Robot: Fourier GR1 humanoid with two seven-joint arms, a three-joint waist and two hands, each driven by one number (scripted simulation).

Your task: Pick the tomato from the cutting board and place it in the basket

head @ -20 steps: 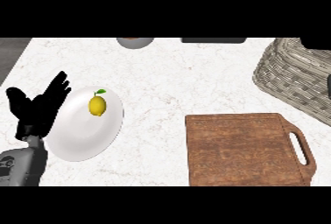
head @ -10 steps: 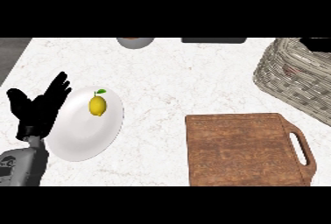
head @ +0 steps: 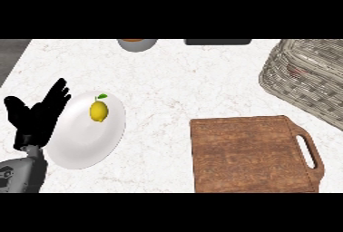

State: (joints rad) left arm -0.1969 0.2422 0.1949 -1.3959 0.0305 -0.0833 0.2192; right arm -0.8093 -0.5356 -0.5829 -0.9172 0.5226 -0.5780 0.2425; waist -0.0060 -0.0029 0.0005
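Observation:
The wooden cutting board (head: pixel 251 154) lies at the lower right with nothing on it. At the right edge stands the wicker basket (head: pixel 305 88); a small reddish patch (head: pixel 295 70) shows inside it, likely the tomato, mostly hidden by the weave. My left hand (head: pixel 36 115) rests open at the left edge, fingers up, beside a white plate. My right hand shows nowhere in the head view.
The white plate (head: pixel 80 145) at the left carries a yellow lemon (head: pixel 98 111). A grey bowl (head: pixel 137 44) and a dark flat object (head: pixel 218 41) sit at the counter's far edge. Bare marble lies between plate and board.
The dark shape of my right hand over the basket at the top right has gone out of view. The left hand, plate and board have not moved.

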